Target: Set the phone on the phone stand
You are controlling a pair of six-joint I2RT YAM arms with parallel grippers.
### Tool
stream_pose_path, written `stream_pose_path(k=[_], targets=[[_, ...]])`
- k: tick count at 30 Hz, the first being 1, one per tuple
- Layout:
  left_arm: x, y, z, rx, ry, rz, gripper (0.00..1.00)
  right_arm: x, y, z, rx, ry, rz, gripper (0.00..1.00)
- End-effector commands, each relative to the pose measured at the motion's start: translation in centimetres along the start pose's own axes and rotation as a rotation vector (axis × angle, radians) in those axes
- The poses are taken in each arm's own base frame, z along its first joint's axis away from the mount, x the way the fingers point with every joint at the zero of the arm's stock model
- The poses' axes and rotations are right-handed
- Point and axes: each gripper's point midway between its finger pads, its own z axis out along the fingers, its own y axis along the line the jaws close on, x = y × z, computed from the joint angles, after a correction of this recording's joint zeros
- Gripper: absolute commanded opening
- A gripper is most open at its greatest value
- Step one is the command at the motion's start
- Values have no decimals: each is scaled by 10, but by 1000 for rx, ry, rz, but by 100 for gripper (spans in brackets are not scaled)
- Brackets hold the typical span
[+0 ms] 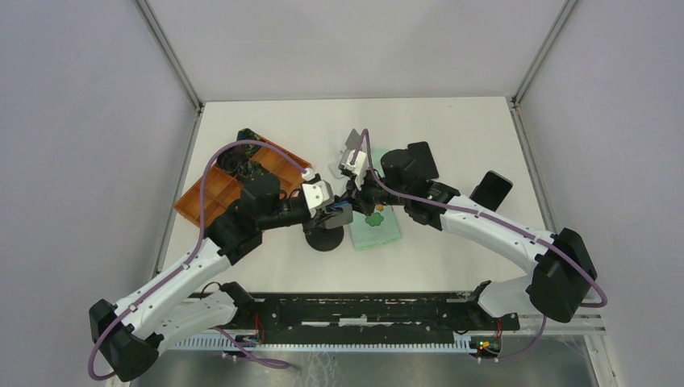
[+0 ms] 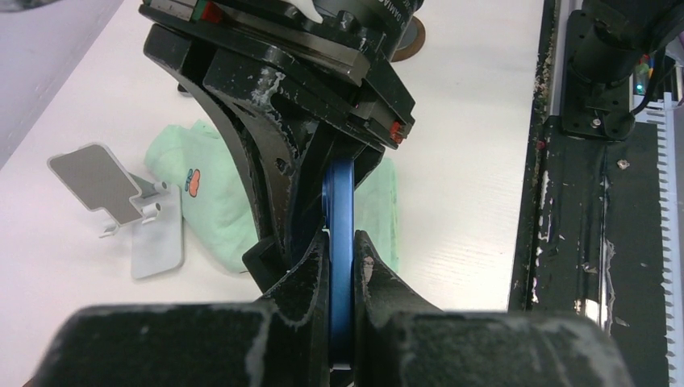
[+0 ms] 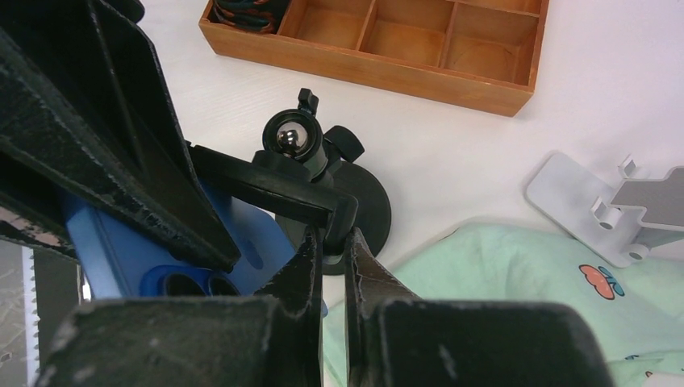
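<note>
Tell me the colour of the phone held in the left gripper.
Blue; the phone shows best in the left wrist view, edge-on.

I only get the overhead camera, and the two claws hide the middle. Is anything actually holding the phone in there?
Observer: Yes. The left wrist camera shows the left gripper pinching a thin blue phone edge-on between its fingers.
Operator: And the black disc beside them?
Observer: That is the foot of a black stand. The right wrist camera shows a bare shiny ball on top of it.
</note>
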Motion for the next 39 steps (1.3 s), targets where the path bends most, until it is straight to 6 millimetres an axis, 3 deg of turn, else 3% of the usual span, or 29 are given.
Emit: stream_pose_path(k=[1,39], targets=[[-17,47,-20,-247,-37,37,2,-8,-16,-17,86,12,-19,0],[3,35,-33,-302,-9,-237,2,9,-57,-31,269,44,-10,0]])
